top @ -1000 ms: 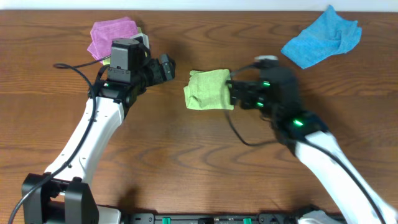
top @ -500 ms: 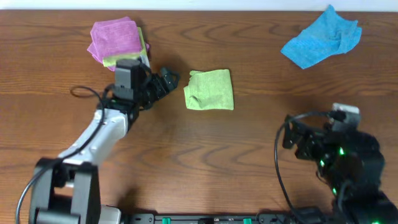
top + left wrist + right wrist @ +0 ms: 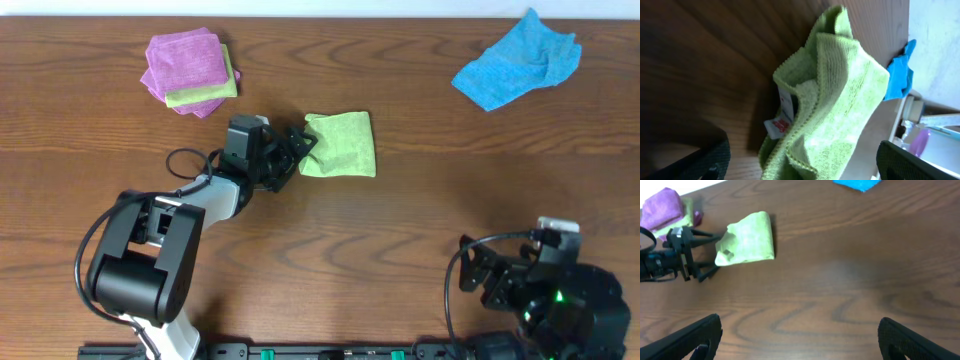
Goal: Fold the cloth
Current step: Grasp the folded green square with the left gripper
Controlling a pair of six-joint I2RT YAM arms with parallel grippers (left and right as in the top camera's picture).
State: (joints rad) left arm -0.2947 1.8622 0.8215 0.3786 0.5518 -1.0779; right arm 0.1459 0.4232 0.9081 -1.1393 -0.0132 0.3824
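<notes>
The cloth (image 3: 342,145) lies folded into a small rectangle at mid-table, toward the far edge. The left gripper (image 3: 303,150) is at its left edge with the fingers spread wide; contact is probably there but hard to confirm. The right gripper (image 3: 478,285) sits near the near-right corner, jaws apart and holding nothing. A purple cloth stack (image 3: 185,62) is at the far-left corner and a blue cloth (image 3: 515,65) at the far-right.

I take this for a robotics lab bench. A plain wood-grain surface (image 3: 400,230) carries only test props: a stack of purple and green cloths (image 3: 185,62), a folded green cloth and a blue cloth (image 3: 518,60). Ahead of the left end effector (image 3: 300,150), past the surface's far edge, I see a pale wall (image 3: 935,40) and blurred containers (image 3: 912,106).
</notes>
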